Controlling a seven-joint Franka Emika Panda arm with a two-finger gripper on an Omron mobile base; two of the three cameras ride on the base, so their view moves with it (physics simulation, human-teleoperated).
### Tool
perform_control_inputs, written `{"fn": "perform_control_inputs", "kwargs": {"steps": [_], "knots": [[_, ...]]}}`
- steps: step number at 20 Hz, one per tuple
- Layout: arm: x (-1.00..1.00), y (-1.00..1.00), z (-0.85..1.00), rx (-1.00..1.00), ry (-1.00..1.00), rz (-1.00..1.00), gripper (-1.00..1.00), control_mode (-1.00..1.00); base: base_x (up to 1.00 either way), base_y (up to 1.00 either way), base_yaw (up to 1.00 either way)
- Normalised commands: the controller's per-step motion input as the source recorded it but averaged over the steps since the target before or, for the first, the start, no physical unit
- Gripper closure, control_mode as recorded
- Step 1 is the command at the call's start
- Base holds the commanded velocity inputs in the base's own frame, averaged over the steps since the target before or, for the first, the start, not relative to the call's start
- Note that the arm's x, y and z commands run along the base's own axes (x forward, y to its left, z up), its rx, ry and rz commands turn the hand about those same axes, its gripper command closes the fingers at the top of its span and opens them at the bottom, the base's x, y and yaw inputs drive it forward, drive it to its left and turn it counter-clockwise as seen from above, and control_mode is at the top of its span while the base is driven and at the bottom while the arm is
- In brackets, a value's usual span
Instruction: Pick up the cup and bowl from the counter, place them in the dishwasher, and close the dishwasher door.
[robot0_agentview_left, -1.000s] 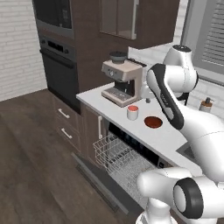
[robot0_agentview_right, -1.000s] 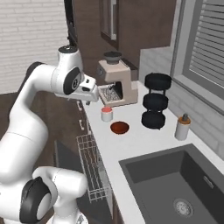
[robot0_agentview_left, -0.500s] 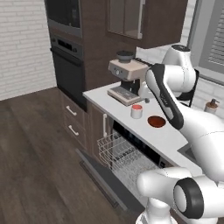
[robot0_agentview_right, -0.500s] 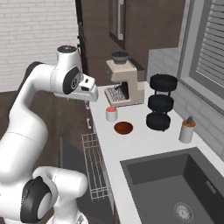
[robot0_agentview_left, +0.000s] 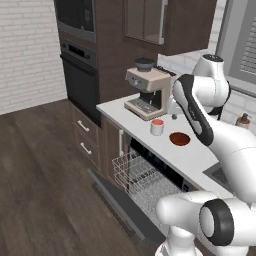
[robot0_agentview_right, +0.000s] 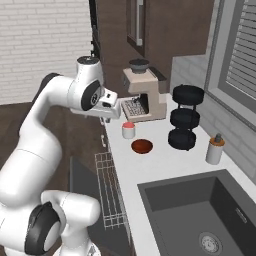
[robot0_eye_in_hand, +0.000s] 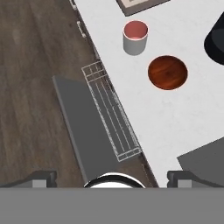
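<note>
My jaws gape fully open and empty, so I should drop straight over the short white-grey cup (robot0_eye_in_hand: 135, 37) with salmon-red inside, standing ahead of them beside the glossy red-brown bowl (robot0_eye_in_hand: 167, 72) on the pale worktop (robot0_eye_in_hand: 175, 118).

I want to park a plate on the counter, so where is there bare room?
Bare counter lies between the bowl and the sink. It is crowded at the far end, where the cup, coffee machine and black tiered stand stand close together.
</note>
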Motion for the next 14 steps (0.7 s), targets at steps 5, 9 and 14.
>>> {"fn": "perform_control_inputs", "kwargs": {"steps": [5,9,14], "knots": [[0.48,-0.71,-0.46,0.0,0.11,0.0,-1.0,-1.0,0.0,0.0,0.0],[0.68,-0.46,-0.62,-0.09,0.07,0.0,-1.0,-1.0,0.0,0.0,0.0],[0.62,-0.09,-0.67,-0.21,0.01,0.0,-1.0,-1.0,0.0,0.0,0.0]]}}
